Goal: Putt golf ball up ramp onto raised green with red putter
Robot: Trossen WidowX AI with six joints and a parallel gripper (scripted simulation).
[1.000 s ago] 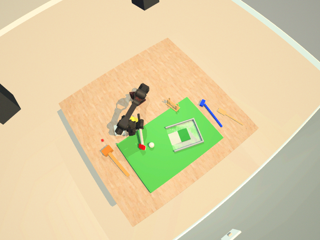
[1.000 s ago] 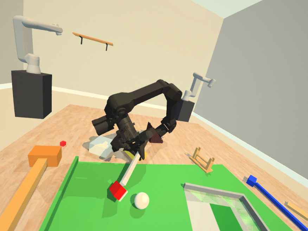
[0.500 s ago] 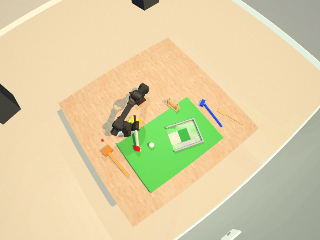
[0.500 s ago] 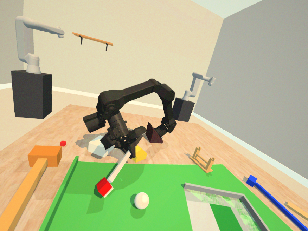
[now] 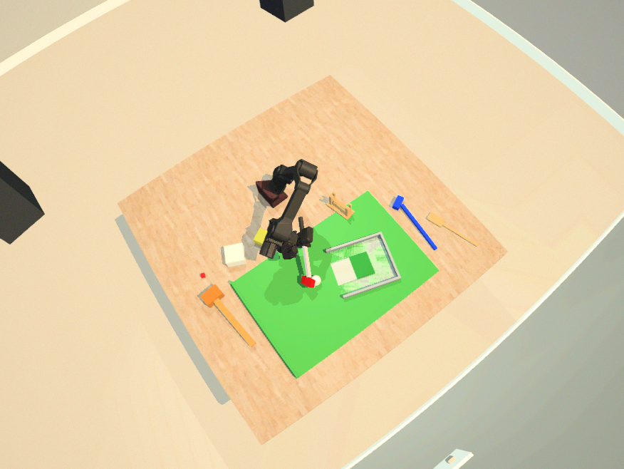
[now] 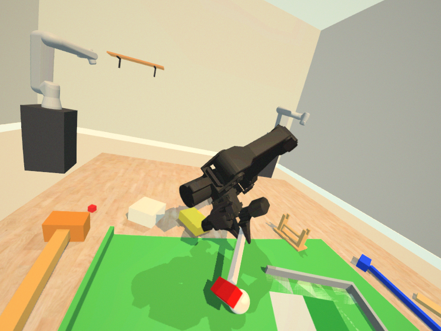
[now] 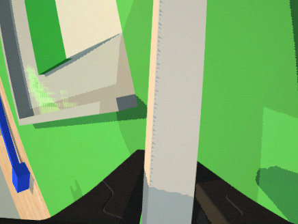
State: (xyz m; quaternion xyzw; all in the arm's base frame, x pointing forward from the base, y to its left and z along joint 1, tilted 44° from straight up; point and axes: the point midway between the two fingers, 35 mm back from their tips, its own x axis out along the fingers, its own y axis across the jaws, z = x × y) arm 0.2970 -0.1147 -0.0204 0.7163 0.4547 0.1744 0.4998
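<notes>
My gripper (image 6: pixel 243 232) (image 7: pixel 160 159) is shut on the pale shaft of the red putter (image 5: pixel 307 281) (image 6: pixel 226 292). The shaft slants down from the fingers, and the red head is low over the green mat (image 5: pixel 297 343) (image 6: pixel 170 256). The white golf ball (image 5: pixel 316 280) (image 6: pixel 240 302) is right beside the head, on the ramp side; they look to be touching. The pale ramp (image 5: pixel 343 271) (image 6: pixel 290 310) lies to the right of the ball and leads to the dark green raised green (image 5: pixel 362 265) (image 6: pixel 324 313). The ball and the putter head are outside the wrist view.
A grey wall (image 5: pixel 390 254) (image 6: pixel 310 277) borders the raised green. A wooden stand (image 5: pixel 340 207) (image 6: pixel 295 234) is behind the mat. A blue mallet (image 5: pixel 419 227) lies to the right, an orange mallet (image 5: pixel 234 323) to the left. A white block (image 5: pixel 234 254) and a yellow block (image 5: pixel 260 236) are near the arm.
</notes>
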